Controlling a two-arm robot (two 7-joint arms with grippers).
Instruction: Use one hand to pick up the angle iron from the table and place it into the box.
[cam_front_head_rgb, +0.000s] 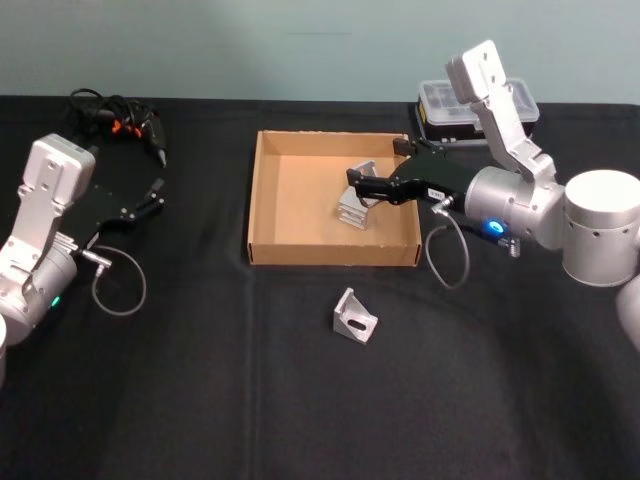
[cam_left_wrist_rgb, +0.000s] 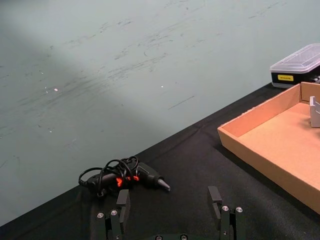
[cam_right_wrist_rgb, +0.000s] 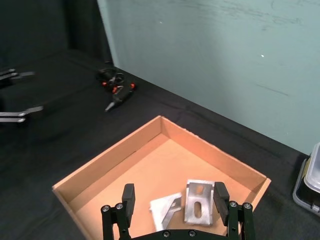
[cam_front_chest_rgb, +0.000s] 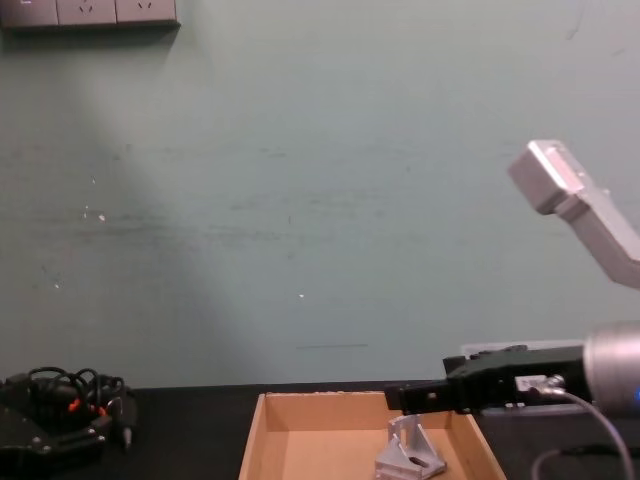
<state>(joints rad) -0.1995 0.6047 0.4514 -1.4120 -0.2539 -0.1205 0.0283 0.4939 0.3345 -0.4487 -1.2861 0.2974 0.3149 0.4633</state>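
Observation:
One silver angle iron lies on the black table just in front of the tan box. Two more angle irons rest inside the box, one flat and one upright, seen from the side in the chest view. My right gripper hovers over the box's right half, just above those pieces, open with nothing between its fingers. My left gripper is parked at the table's left, open and empty, its fingers pointing toward the back.
A black glue gun with orange marks and a coiled cable lies at the back left. A clear-lidded plastic case stands behind the box's right corner, under my right arm. The table's front is bare around the loose angle iron.

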